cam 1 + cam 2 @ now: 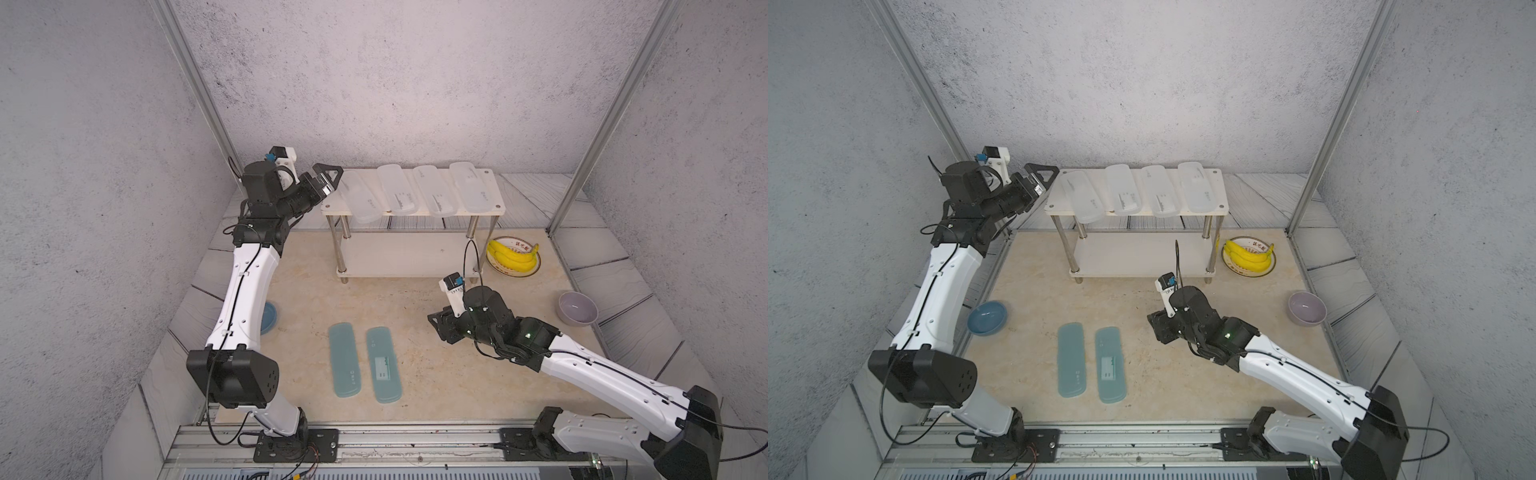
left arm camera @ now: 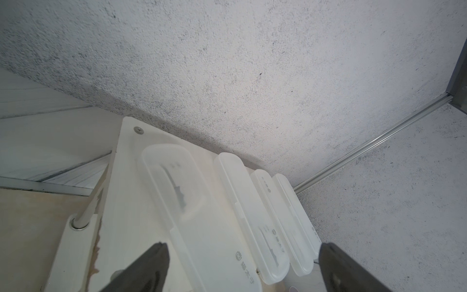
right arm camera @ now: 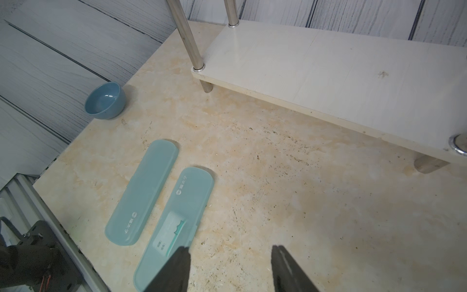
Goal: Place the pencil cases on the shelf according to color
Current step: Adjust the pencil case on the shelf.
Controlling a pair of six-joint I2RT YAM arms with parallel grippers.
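Right fingers [image 3: 174, 273] part open, empty. Labelled translucent teal-blue plastic pencil case [image 3: 179, 215] lies on the beige marbled counter [image 3: 278, 177] near them, to one side. Straddle its narrow width before you close.

Four pencil cases [image 1: 397, 189] lie side by side on the shelf [image 1: 399, 253] top; two other pencil cases [image 1: 345, 359] lie on the worktop [image 1: 436, 382] before it.

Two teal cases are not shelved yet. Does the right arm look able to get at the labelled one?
Probably yes. The right arm hangs just beside the labelled teal case, its jaws open and empty, with nothing between them; the other teal case lies on its far side.
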